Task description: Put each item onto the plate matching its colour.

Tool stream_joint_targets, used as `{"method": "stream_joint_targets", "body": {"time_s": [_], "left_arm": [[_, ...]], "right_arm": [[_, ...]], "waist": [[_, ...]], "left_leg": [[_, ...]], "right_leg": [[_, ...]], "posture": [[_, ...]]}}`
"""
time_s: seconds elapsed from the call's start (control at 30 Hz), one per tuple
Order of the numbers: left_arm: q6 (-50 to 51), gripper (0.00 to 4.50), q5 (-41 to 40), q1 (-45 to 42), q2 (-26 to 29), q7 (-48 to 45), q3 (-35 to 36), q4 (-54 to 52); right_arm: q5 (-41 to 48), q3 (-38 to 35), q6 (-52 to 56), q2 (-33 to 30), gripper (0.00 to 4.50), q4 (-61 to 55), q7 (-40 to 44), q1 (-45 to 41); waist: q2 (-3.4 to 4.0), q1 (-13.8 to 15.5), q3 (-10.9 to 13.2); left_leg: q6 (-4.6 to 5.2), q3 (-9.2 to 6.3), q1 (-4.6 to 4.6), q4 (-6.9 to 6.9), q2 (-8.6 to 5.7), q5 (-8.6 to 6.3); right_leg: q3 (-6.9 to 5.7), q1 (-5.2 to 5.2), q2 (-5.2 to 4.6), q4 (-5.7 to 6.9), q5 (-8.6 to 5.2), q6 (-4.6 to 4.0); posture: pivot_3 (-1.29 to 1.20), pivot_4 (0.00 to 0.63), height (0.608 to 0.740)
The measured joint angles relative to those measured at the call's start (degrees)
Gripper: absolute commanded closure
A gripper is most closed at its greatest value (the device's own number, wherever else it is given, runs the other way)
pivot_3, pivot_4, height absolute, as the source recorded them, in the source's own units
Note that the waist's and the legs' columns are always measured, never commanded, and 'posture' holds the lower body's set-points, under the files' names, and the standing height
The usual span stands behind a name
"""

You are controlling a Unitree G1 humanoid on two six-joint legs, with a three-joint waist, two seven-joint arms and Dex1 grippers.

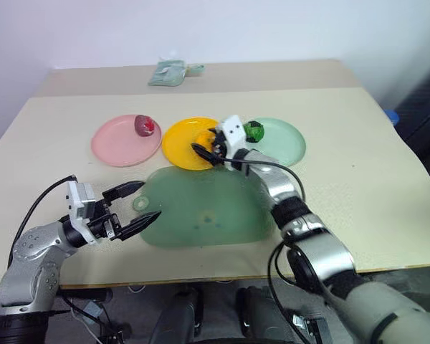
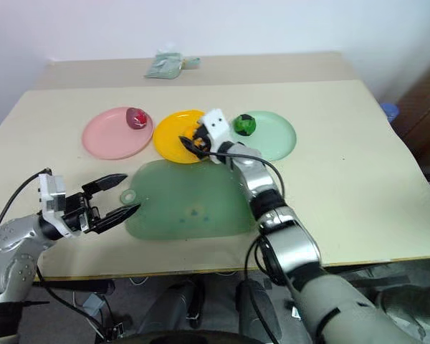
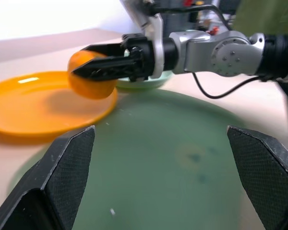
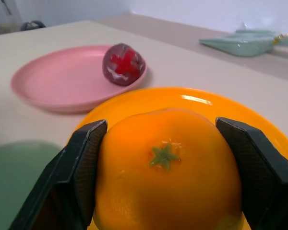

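— Where's the orange?
— Gripped in the right gripper's jaws, centre frame, over the yellow plate's near edge.
— And the left gripper?
— Lower left, jaws wide, empty.

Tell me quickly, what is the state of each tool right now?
Left tool: open, holding nothing, at the left edge of the green board.
Right tool: shut on the orange fruit, at the yellow plate.
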Motion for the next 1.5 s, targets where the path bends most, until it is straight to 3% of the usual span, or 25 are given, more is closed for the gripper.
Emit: {"method": "stream_joint_targets", "body": {"time_s": [0.03,0.1,0.13,0.27,0.43,0.53,0.7,0.87,1.07,1.5], "left_arm": [[-0.15,0.0,0.49,0.02,0.0,1.03,0.11,-0.46],[-0.88,0.0,1.6,0.38,-0.26,2.98,0.19,-1.26],[-1.07,0.0,2.08,0.61,-0.37,3.74,0.2,-1.69],[-2.06,0.0,5.21,1.86,-1.26,8.43,0.18,-3.59],[-2.06,0.0,7.23,1.81,-2.32,13.2,0.12,-5.05],[-1.86,0.0,7.69,1.77,-2.31,13.91,-0.26,-4.79],[-1.85,0.0,8.22,0.29,-1.85,13.25,-0.41,-2.04],[-0.93,0.0,6.98,-1.2,-1.7,11.08,-1.53,-1.44],[1.18,0.0,4.9,-0.84,0.53,7.75,-1.7,-1.21],[2.87,0.0,3.48,-0.52,2.18,4.51,-1.74,-1.19]], "right_arm": [[-0.65,0.0,-2.02,1.1,1.39,3.61,-0.5,-1.86],[-2.19,0.0,-4.49,2.26,0.35,8.86,-1.35,-3.78],[-2.65,-0.03,-5.0,2.37,0.1,10.52,-1.66,-4.13],[-4.31,-0.78,-6.79,2.46,0.04,14.9,-2.06,-4.57],[-3.67,-2.51,-8.71,-0.2,0.04,11.49,4.08,-4.34],[-1.32,-3.55,-7.13,-5.29,0.04,-4.05,9.45,2.81],[6.58,-7.21,12.86,-21.09,0.04,-50.21,13.71,32.99],[15.08,-16.27,27.37,-30.14,0.04,-75.19,13.07,51.5],[19.52,-26.18,31.92,-32.85,0.04,-86.82,12.32,69.55],[21.03,-32.11,27.19,-32.7,0.04,-88.51,12.36,76.37]], "waist": [[0.0,-0.15,0.0],[0.0,-0.24,0.0],[0.0,-0.25,0.0],[0.0,-0.51,0.0],[0.01,-0.44,0.01],[-0.02,-0.15,-0.02],[0.0,1.65,0.01],[0.01,1.08,0.01],[0.0,1.38,0.0],[-0.01,1.5,0.0]], "left_leg": [[-0.04,-0.02,0.0,-0.06,0.0,0.03],[-0.05,-0.03,0.0,-0.09,0.0,0.04],[-0.05,-0.02,0.0,-0.08,-0.01,0.04],[-0.07,0.0,0.0,-0.07,-0.01,0.07],[-0.11,0.0,0.0,0.04,-0.01,0.1],[-0.1,-0.03,0.0,0.07,-0.02,0.1],[0.01,-0.03,-0.16,0.12,-0.03,0.03],[0.0,0.04,-0.09,0.27,0.15,0.02],[0.01,0.09,-0.07,0.39,0.25,0.02],[0.16,0.1,-0.06,0.37,0.4,-0.11]], "right_leg": [[-0.01,-0.08,0.0,0.07,0.0,-0.01],[-0.01,-0.12,0.0,0.13,-0.02,-0.04],[-0.01,-0.13,0.0,0.13,-0.02,-0.04],[0.01,-0.12,0.0,0.2,-0.02,-0.04],[0.01,-0.07,0.0,0.57,-0.06,-0.11],[-0.02,-0.06,0.0,0.56,-0.06,-0.11],[-0.03,-0.04,-0.08,0.45,-0.09,-0.09],[-0.04,0.03,-0.03,0.48,-0.23,-0.31],[-0.12,0.18,-0.01,0.37,-0.39,-0.51],[-0.33,0.54,-0.02,-0.26,-0.37,-0.49]], "posture": [[0.0,0.15,0.74],[0.0,0.15,0.74],[0.0,0.15,0.74],[0.0,0.15,0.74],[0.0,0.15,0.74],[0.0,0.15,0.74],[0.0,0.15,0.74],[0.0,0.15,0.74],[0.0,0.15,0.74],[0.0,0.15,0.74]]}}
